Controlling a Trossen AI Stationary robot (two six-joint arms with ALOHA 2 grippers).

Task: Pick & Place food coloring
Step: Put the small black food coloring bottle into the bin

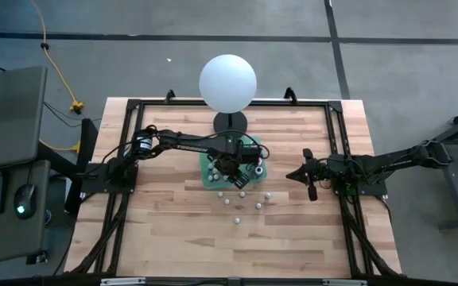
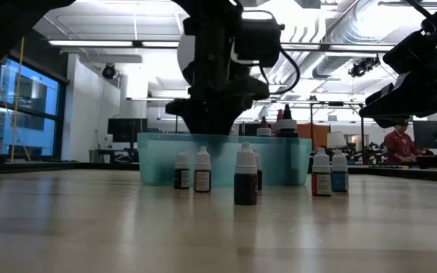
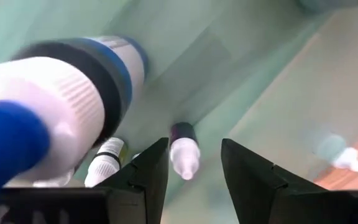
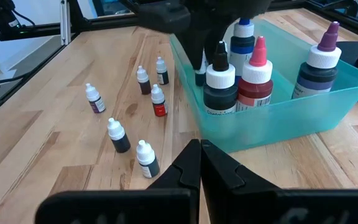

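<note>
Standing loose on the pale wooden slatted tabletop [image 1: 173,222], nearest the front edge, are six tiny squat food coloring bottles [image 4: 142,102] with white caps and dark, red or purple bodies, scattered just outside the translucent teal plastic tub [image 1: 213,179]; they look like the ones not yet moved, waiting in open space where a gripper can come down on each from above. Behind them the tub sits near the table's middle and holds several larger dropper bottles [image 4: 247,74] upright along its right side, with blue, pink, purple and white caps. The left gripper [image 1: 233,168] hangs nose-down inside the tub, its two dark fingers [image 3: 145,180] set a moderate way apart with nothing between them. In the left wrist view a small white-capped bottle with a dark band [image 3: 183,149] stands upright on the tub floor, in line with the gap between those fingers and clear of both; a second small bottle [image 3: 107,158] stands just beside one finger. That placement suggests a bottle just let go into the tub, so the drop seems done and the lift away is what remains. Off to the side, well apart from the tub, the right gripper [image 1: 310,176] waits over bare wood with its jaws pressed together and empty. Farthest back, a big white sphere [image 1: 227,83] stands on a black pedestal.
</note>
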